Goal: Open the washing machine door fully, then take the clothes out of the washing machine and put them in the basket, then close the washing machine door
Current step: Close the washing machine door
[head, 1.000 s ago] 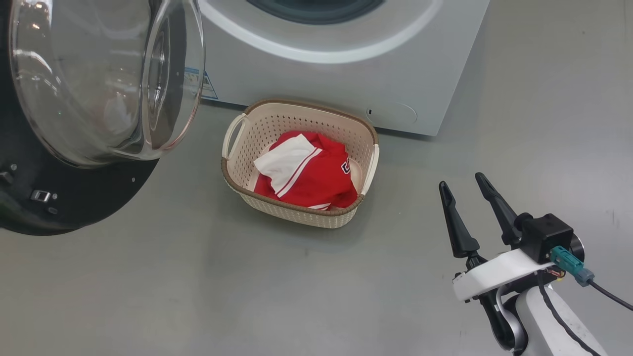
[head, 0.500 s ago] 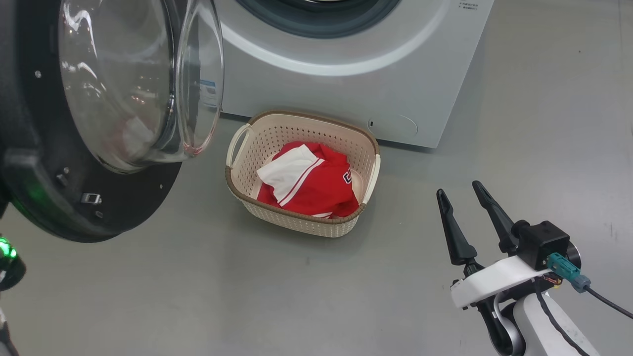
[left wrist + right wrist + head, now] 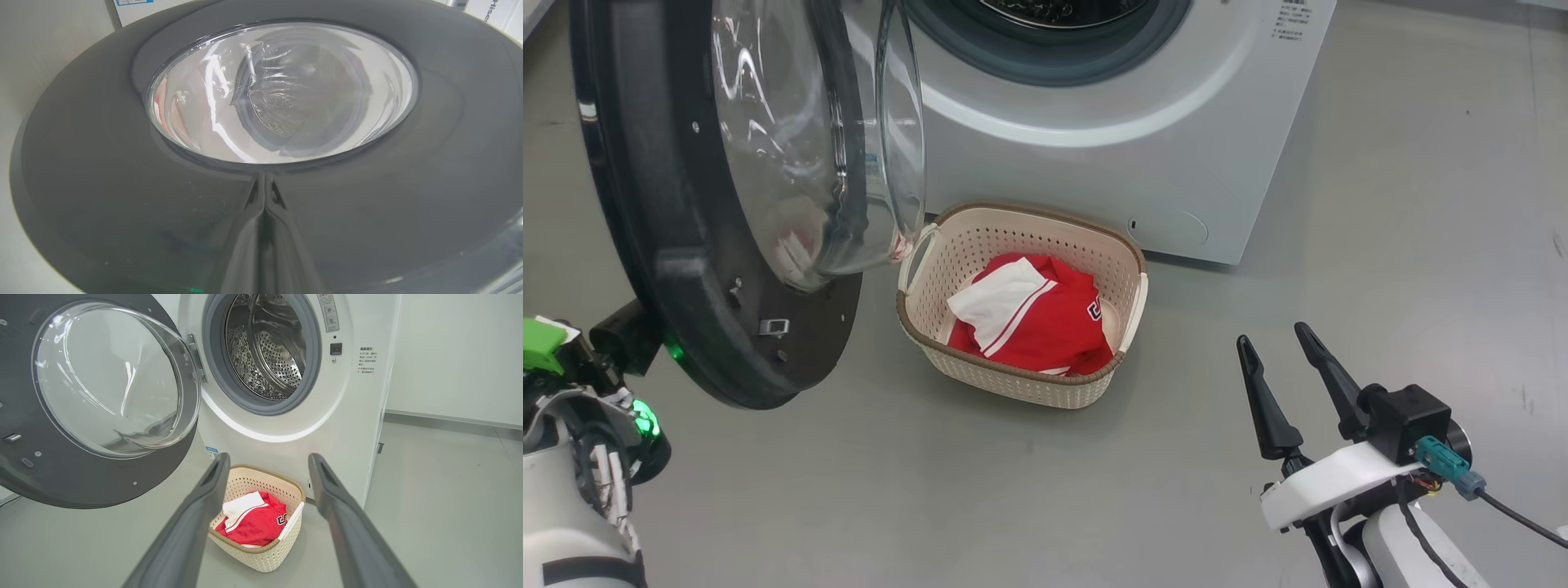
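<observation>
The washing machine door (image 3: 686, 269) has swung inward (left gripper (image 3: 264, 206) touching).

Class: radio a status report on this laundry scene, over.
Left end effector shut, tips on door rim. Right end effector open, empty. Clothes in basket, beneath door's swing.

the door (image 3: 645, 204) stands out on the left and blocks that side. the way into the drum (image 3: 265, 347) is free from the right. the basket (image 3: 1029, 388) sits below it.
</observation>
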You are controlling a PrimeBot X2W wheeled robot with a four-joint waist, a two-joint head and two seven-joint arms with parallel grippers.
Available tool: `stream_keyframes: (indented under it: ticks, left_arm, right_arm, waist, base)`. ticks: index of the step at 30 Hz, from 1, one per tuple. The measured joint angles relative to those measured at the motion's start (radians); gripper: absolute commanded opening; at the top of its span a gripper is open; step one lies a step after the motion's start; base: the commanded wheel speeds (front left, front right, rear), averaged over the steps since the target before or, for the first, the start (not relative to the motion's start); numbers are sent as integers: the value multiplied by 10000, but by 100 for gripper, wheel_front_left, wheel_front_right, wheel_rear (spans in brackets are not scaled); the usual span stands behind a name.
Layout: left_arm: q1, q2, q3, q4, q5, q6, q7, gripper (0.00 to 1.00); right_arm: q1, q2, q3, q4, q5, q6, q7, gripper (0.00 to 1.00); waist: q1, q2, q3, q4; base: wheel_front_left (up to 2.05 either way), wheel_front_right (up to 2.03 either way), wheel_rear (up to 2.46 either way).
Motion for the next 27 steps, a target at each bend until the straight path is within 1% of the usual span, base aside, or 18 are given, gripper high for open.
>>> stream_keyframes:
  ticks: [5, 16, 19, 23, 25, 27]
  left_arm:
    - [309, -360, -119, -531, -13, -92, 79, 0]
    - [1156, -403, -610, -1760, 61, -180, 163, 0]
    - [1383, -433, -663, -2121, 245, -219, -111, 0]
    - [1863, -439, -986, -2731, 1032, -270, -685, 0]
    - [2158, -418, -1164, -3129, 1567, -343, -1093, 0]
    - [2430, -278, -1486, -3507, 2228, -345, -1551, 0]
  right_arm:
    - [137, 65, 40, 21, 0, 0, -4, 100]
    - [154, 127, 71, 19, 0, 0, -10, 100]
    - [168, 132, 67, 17, 0, 0, -10, 100]
    - [183, 138, 33, 17, 0, -2, -10, 100]
    - [200, 140, 0, 17, 2, -2, -10, 100]
    - [261, 140, -75, 17, 2, -10, -10, 100]
  waist:
    - [0, 0, -117, -12]
    - [0, 0, -249, -87]
    - [0, 0, -243, -94]
    - [0, 0, -232, -87]
    - [0, 0, -231, -73]
    - [0, 0, -238, -44]
  base:
    - [0, 0, 0]
    - [0, 0, 0]
    - [0, 0, 0]
    - [0, 0, 0]
    - [0, 0, 0]
    - [0, 0, 0]
